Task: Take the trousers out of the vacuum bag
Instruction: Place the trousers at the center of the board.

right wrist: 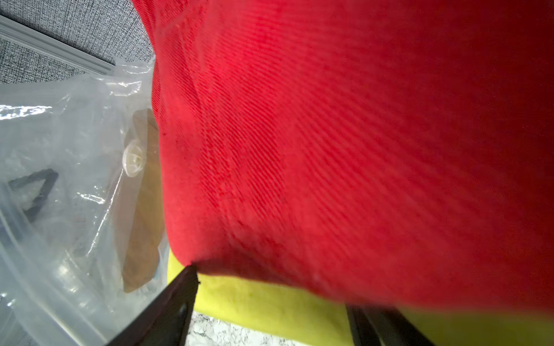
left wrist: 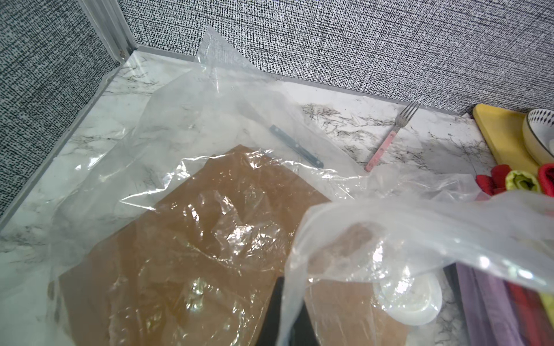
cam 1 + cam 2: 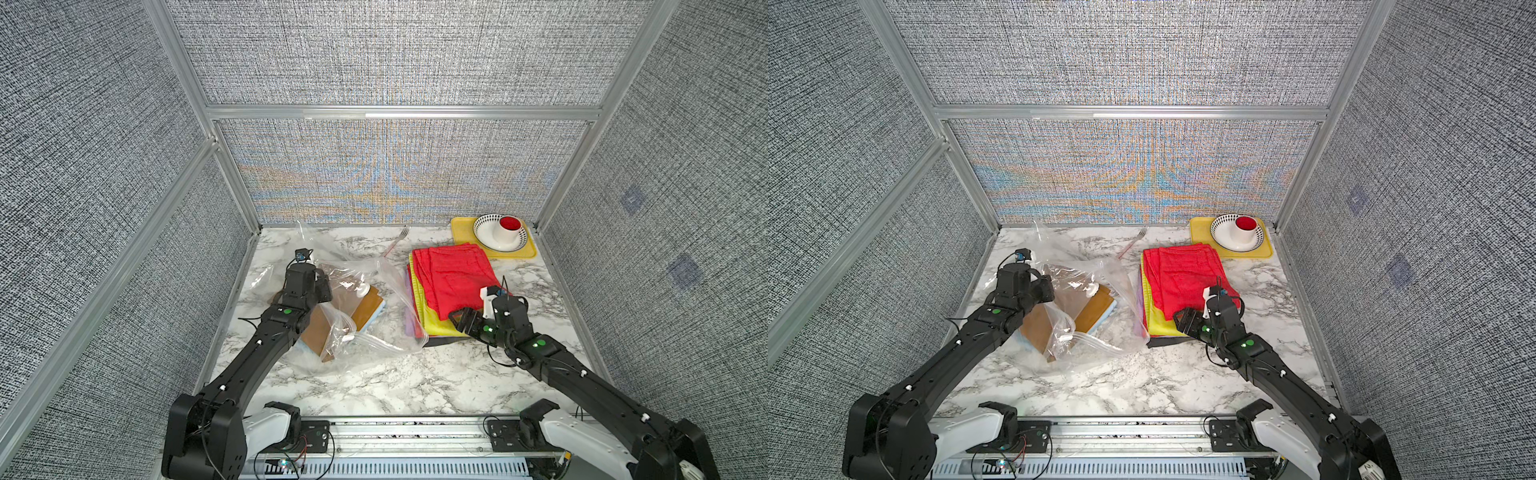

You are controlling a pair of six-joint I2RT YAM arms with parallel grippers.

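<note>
The vacuum bag (image 3: 353, 266) (image 3: 1084, 270) lies crumpled at the left of the table, its white valve (image 3: 362, 290) (image 2: 410, 299) facing up. Orange trousers (image 3: 365, 309) (image 2: 195, 239) lie inside it on light blue trousers (image 3: 375, 318). My left gripper (image 3: 322, 286) (image 2: 287, 323) is shut on a fold of the bag's plastic. To the right is a stack outside the bag: red trousers (image 3: 453, 274) (image 1: 329, 149) on top, then yellow (image 3: 436, 324) (image 1: 269, 299), lilac (image 3: 409, 320) and dark grey (image 3: 446, 341). My right gripper (image 3: 461, 318) (image 1: 269, 317) is open at the stack's near edge, holding nothing.
A yellow tray (image 3: 461, 237) at the back right holds a patterned bowl (image 3: 484, 232) with a red-filled white cup (image 3: 510, 232). A pink-handled fork (image 3: 397, 243) (image 2: 389, 140) lies near the back wall. A grey-handled knife (image 2: 295, 146) shows through the bag. Fabric walls enclose three sides.
</note>
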